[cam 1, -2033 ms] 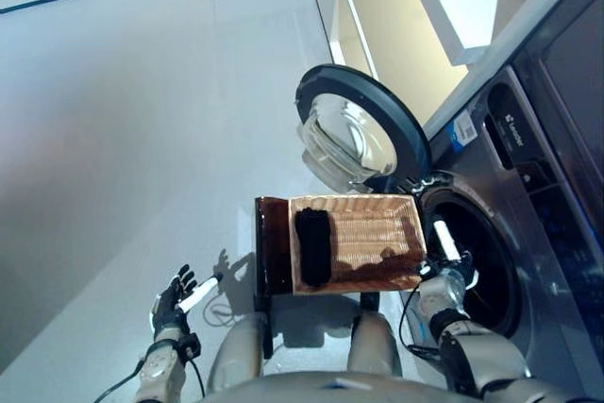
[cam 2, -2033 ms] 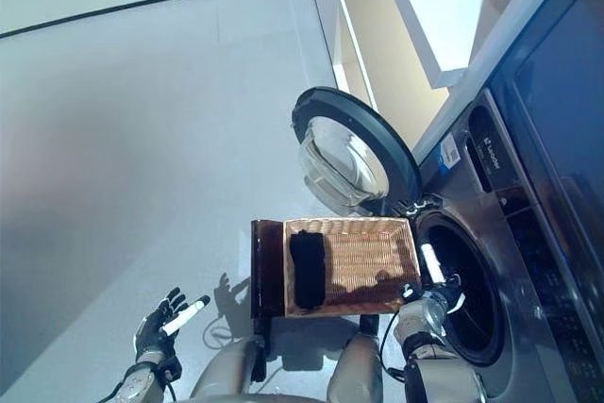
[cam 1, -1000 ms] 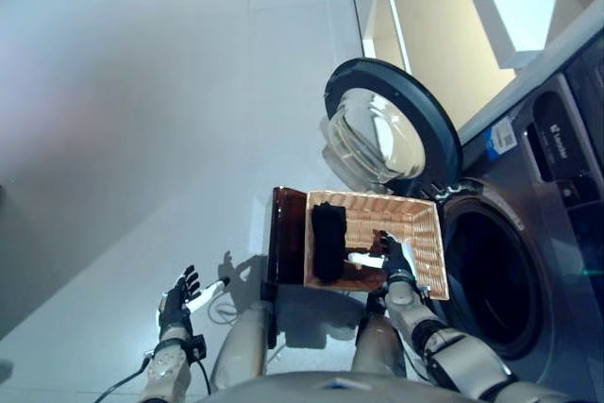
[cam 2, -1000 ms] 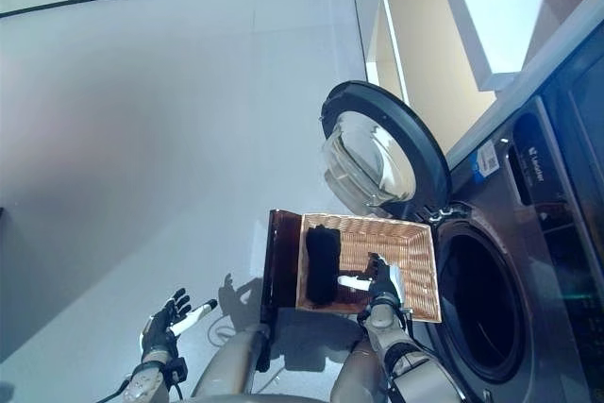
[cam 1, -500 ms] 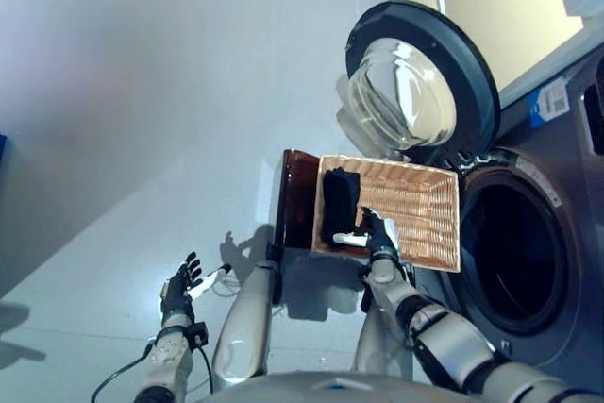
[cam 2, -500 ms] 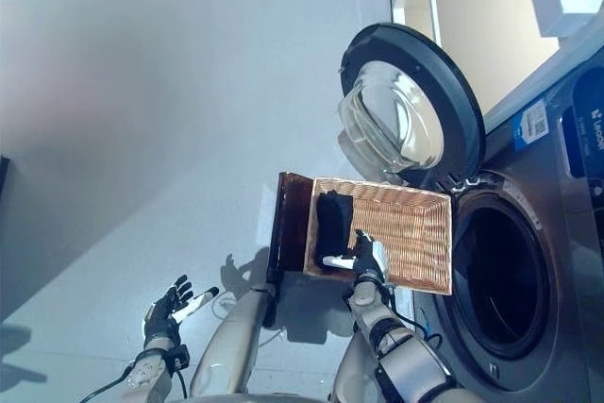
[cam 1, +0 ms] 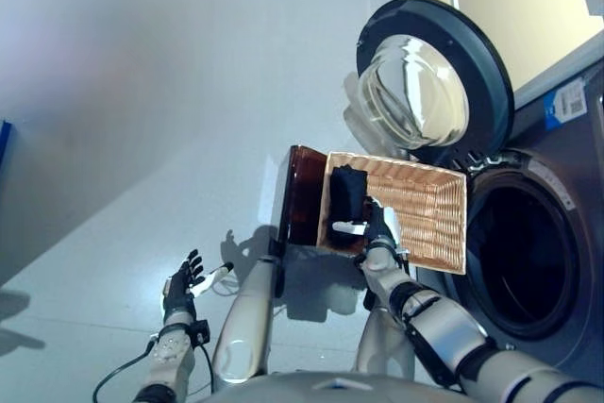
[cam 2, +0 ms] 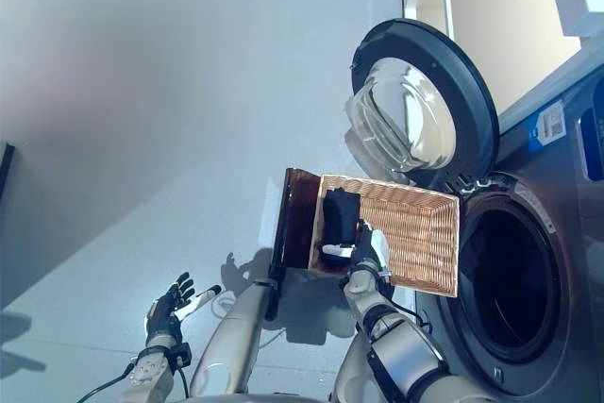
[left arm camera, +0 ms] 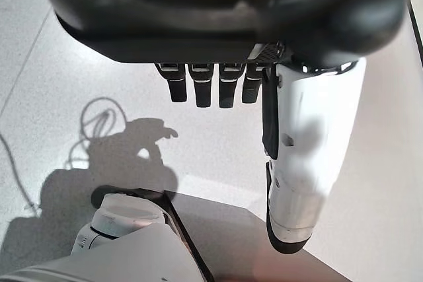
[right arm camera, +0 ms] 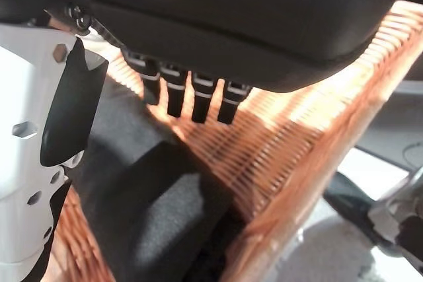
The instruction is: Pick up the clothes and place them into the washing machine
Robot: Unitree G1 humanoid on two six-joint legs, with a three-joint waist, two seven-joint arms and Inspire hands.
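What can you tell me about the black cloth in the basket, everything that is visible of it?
The black cloth is a dark, matte, soft-looking garment, folded into a thick oblong bundle. It lies inside the wicker basket, at the end farthest from the washing machine. The right hand is over it with fingers straight and its white-covered thumb beside the cloth; the wrist view shows the cloth resting on the woven bottom. Whether the hand touches it cannot be told.

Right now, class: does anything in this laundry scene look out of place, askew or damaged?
Nothing stands out. The black garment lies folded in the wicker basket, the washing machine door stands open, and the right hand hovers over the garment.
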